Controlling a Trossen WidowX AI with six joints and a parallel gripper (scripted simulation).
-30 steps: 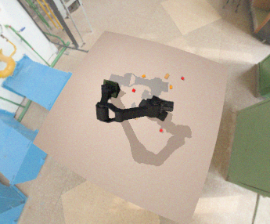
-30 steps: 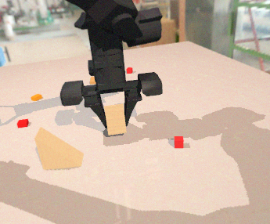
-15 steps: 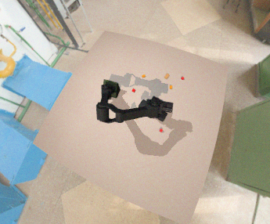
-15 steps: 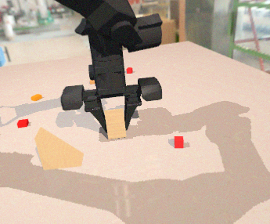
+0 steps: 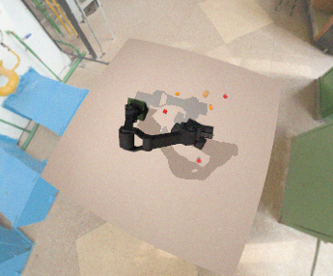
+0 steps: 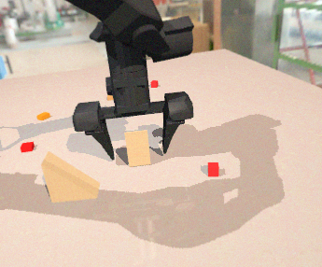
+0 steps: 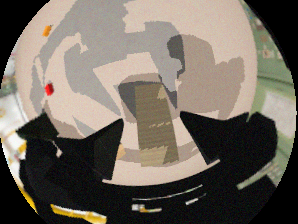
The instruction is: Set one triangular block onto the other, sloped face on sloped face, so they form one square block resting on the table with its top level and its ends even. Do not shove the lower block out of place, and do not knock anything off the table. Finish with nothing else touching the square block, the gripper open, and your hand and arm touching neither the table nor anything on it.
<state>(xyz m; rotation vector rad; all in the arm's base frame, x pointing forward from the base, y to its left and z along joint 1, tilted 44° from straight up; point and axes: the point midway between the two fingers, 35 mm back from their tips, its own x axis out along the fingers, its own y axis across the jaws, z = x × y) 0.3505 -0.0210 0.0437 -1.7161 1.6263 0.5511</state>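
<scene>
A tan triangular block [image 6: 137,147] [image 7: 155,125] stands on the table [image 6: 273,93] between my fingers, and neither finger seems to touch it. My gripper [image 6: 137,153] [image 7: 152,117] [image 5: 208,130] is open wide and low over the table, one finger on each side of this block. The other tan triangular block [image 6: 67,179] lies on the table to the left and nearer in the exterior view, its slope facing up, apart from the first block. In the top view the arm hides the blocks or they are too small to tell.
Small red cubes [image 6: 213,169] [image 6: 27,147] [image 6: 154,84] [image 7: 49,89] and small orange pieces [image 6: 43,116] [image 5: 206,93] lie scattered on the table. One red cube is just right of the gripper. Blue crates [image 5: 41,98] and green cabinets [image 5: 320,183] stand beside the table.
</scene>
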